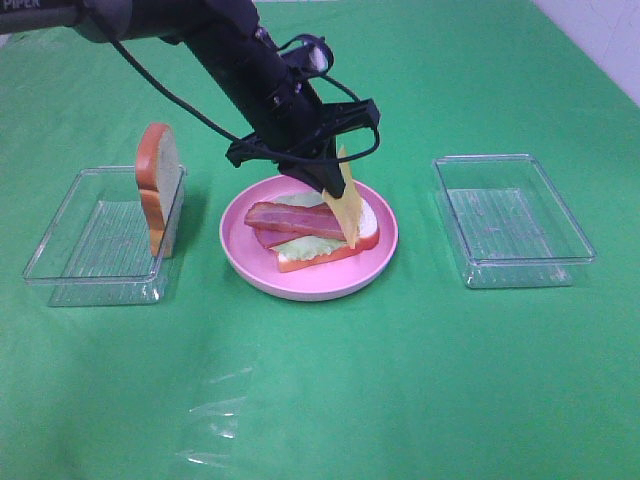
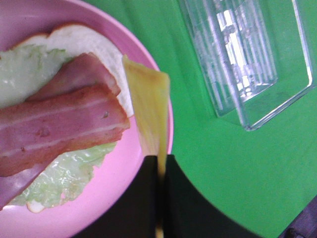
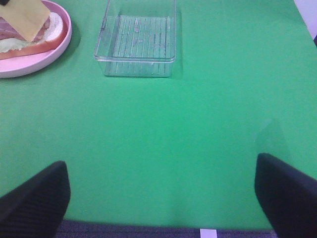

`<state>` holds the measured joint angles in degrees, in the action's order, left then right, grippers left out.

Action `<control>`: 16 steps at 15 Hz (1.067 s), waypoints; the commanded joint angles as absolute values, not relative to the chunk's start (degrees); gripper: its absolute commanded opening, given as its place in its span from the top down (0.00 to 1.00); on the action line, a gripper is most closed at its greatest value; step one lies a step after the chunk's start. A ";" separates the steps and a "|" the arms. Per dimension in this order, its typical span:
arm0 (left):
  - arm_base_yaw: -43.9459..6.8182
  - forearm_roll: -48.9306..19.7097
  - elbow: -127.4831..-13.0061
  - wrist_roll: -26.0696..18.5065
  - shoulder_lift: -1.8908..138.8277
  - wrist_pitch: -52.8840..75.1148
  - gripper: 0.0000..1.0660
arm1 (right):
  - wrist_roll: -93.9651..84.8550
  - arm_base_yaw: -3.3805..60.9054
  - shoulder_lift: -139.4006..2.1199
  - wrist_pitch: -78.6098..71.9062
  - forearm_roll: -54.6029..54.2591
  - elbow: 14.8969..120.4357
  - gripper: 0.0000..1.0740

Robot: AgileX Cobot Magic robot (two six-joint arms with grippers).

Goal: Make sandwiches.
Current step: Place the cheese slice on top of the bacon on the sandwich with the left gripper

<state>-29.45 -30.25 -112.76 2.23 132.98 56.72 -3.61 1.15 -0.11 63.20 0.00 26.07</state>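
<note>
Exterior high view: left gripper (image 1: 322, 180) is pinching the cheese square (image 1: 347, 207).
Cheese is hanging below its closed jaws, beside the bacon strips (image 1: 295, 219).

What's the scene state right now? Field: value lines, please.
left gripper: shut on yellow cheese square, held on edge over the plate
right gripper: open, holding nothing, over bare green cloth
round pink plate: white bread slice, pale green lettuce leaf, reddish-brown bacon strips
left clear plastic tray: second bread slice upright at its right wall
right clear plastic tray: empty
</note>
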 commanded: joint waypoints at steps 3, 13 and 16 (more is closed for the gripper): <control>-29.85 -22.69 -112.99 4.07 136.71 59.47 1.00 | -4.07 0.80 -0.29 62.80 0.00 25.95 0.09; -29.97 -17.02 -112.99 6.59 136.25 57.52 0.47 | -4.07 0.80 -0.29 62.80 0.00 25.95 0.09; -29.97 -16.96 -114.42 5.56 134.65 57.12 0.05 | -4.07 0.80 -0.29 62.80 0.00 25.95 0.09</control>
